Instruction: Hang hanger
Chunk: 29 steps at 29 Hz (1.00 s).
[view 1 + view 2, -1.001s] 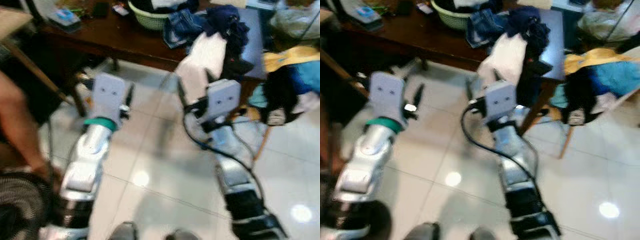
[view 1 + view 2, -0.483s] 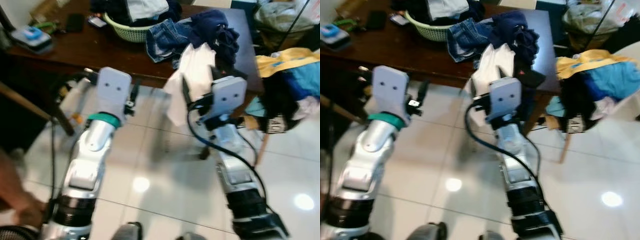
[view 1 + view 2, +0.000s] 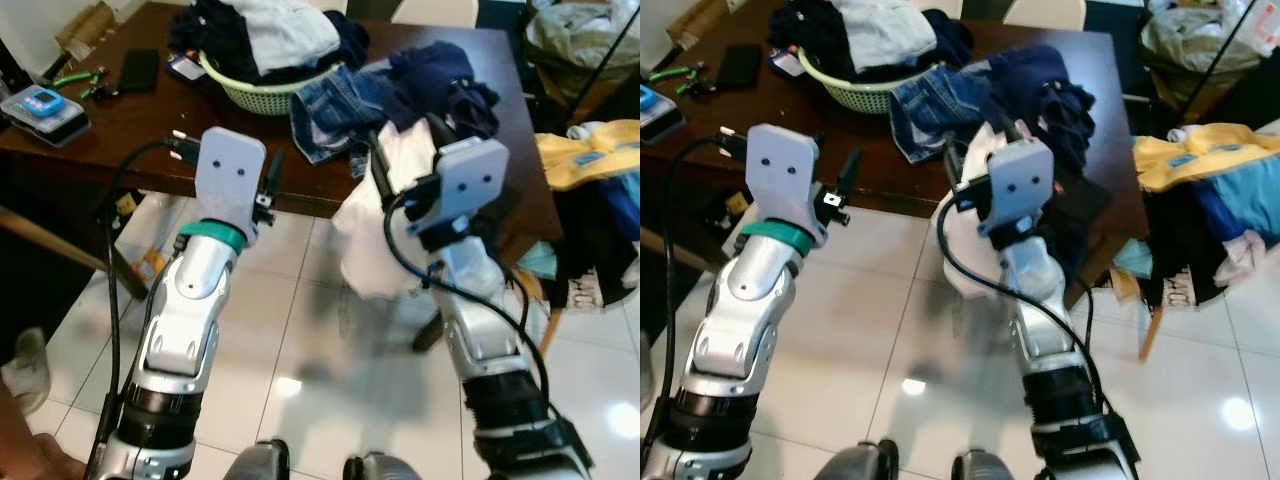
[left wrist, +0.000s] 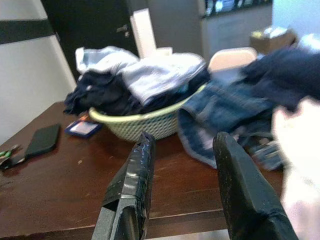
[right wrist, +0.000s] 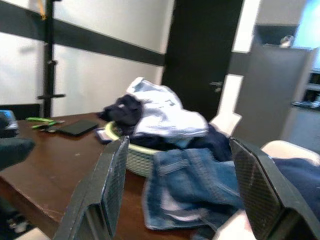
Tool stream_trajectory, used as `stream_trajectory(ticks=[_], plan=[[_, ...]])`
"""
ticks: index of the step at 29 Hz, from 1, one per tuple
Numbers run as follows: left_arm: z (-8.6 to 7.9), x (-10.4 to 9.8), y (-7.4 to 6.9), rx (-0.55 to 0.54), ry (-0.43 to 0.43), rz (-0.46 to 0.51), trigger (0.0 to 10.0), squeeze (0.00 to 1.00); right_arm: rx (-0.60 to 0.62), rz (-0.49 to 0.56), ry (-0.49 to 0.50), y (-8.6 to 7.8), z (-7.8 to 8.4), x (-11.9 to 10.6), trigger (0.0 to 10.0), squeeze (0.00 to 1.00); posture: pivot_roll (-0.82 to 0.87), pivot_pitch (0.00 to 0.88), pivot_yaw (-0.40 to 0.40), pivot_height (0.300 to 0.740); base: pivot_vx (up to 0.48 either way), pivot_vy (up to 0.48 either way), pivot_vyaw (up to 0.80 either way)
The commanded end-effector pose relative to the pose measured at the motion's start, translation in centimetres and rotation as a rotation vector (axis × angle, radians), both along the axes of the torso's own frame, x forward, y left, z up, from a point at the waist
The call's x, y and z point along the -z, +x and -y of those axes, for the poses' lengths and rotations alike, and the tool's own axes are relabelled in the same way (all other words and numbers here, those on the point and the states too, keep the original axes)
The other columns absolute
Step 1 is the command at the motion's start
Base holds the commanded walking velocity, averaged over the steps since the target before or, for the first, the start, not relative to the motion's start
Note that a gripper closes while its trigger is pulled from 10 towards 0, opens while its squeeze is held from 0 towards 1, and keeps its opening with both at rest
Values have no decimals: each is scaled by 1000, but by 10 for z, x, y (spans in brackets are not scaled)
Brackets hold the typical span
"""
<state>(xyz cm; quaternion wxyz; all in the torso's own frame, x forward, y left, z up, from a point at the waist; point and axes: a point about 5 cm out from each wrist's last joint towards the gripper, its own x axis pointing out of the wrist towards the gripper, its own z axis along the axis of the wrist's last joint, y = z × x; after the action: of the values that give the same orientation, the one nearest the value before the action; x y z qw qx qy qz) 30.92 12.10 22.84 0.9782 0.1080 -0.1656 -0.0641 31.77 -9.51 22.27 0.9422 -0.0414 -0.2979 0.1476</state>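
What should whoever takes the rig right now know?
Left end effector: open, empty, level with the table edge, facing the laundry basket.
Right end effector: open, empty, beside the white garment draped off the table edge.
Done: nothing hung.
Left: locate the hanger, grasp it, hang it.
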Motion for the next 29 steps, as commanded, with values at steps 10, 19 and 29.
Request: stream_trajectory(ticks=[10,19,29], plan=[[-16,15,-20,-65,87,-10,10000,0,56,-37,-40,0,20,11,10000,0,25,61,56,740,465,0,0],[-36,9,-7,-126,-11,-40,10000,0,171,-154,34,11,62,23,10000,0,23,59,47,740,465,0,0],[-41,1,1,-123,-18,-28,10000,0,156,-158,70,10,62,22,10000,0,15,53,56,740,465,0,0]])
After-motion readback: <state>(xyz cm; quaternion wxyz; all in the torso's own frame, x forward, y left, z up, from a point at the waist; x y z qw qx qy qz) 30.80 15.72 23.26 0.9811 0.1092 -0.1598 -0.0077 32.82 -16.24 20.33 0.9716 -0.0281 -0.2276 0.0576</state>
